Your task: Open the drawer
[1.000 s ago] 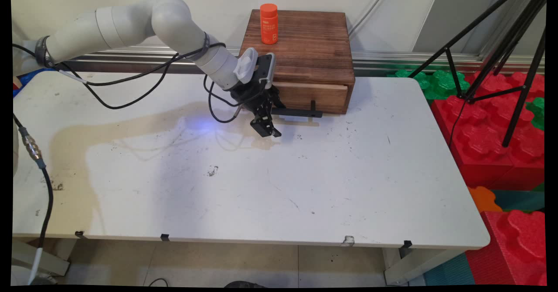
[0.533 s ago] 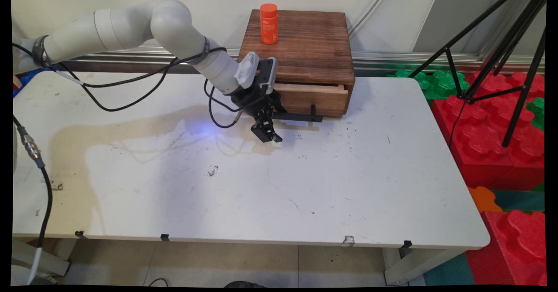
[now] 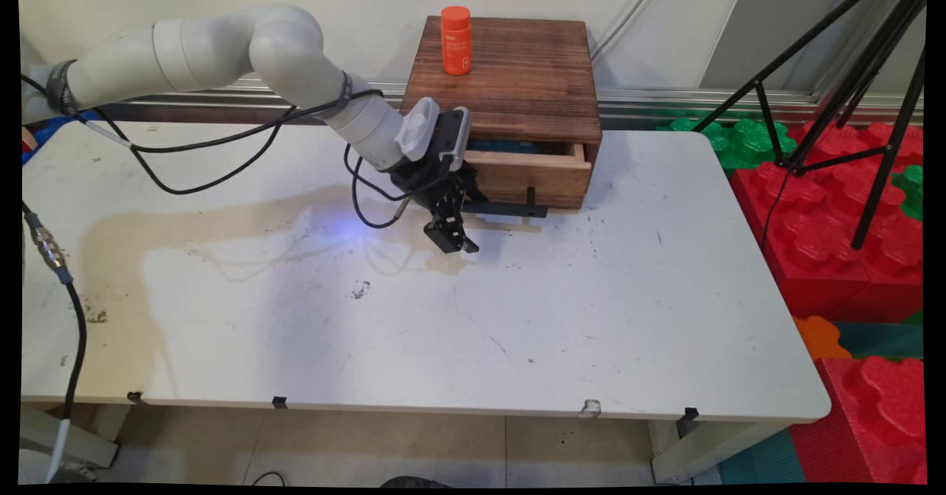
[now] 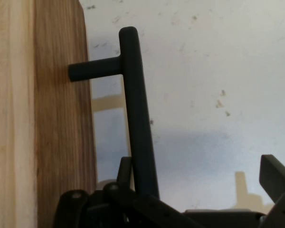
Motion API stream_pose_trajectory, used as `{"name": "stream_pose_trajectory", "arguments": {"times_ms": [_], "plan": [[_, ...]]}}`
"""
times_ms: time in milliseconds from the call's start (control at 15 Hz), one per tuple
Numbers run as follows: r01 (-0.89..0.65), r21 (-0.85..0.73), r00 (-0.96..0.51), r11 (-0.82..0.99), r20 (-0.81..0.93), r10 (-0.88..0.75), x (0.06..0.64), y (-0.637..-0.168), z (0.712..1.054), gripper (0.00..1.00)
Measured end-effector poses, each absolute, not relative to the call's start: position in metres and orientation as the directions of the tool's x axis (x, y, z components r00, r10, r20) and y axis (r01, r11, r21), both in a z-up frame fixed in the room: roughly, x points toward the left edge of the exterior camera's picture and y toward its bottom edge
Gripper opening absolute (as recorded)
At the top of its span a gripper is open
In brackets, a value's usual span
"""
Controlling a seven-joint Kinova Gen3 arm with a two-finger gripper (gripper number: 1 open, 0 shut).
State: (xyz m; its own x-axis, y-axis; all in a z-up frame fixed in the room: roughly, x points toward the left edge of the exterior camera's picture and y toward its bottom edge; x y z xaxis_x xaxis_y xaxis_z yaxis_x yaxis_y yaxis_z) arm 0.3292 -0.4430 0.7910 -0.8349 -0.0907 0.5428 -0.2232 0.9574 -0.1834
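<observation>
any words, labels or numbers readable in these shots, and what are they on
Orange bottle on top of the wooden drawer box: an orange label with white print, too small to read.
Gripper, drawer handle and white table: no text to be seen.
Nothing else carries readable text.

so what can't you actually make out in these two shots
- Drawer contents: main view shows only a blue sliver through the narrow opening; the wooden box top hides the rest.
- Gripper on the black handle: hand view cuts the fingers off at the bottom edge, so any contact with the bar is unclear.
- Orange bottle label: too small to read in the main view.
- Handle's left end: the gripper's linkage covers it in the main view.
</observation>
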Motion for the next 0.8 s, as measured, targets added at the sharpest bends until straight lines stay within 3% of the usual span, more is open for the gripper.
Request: {"name": "stream_pose_trajectory", "arguments": {"times_ms": [800], "plan": [[-0.186, -0.164, -0.831, 0.969, 0.553, -0.066, 0.318, -0.402, 0.793, 1.00]]}}
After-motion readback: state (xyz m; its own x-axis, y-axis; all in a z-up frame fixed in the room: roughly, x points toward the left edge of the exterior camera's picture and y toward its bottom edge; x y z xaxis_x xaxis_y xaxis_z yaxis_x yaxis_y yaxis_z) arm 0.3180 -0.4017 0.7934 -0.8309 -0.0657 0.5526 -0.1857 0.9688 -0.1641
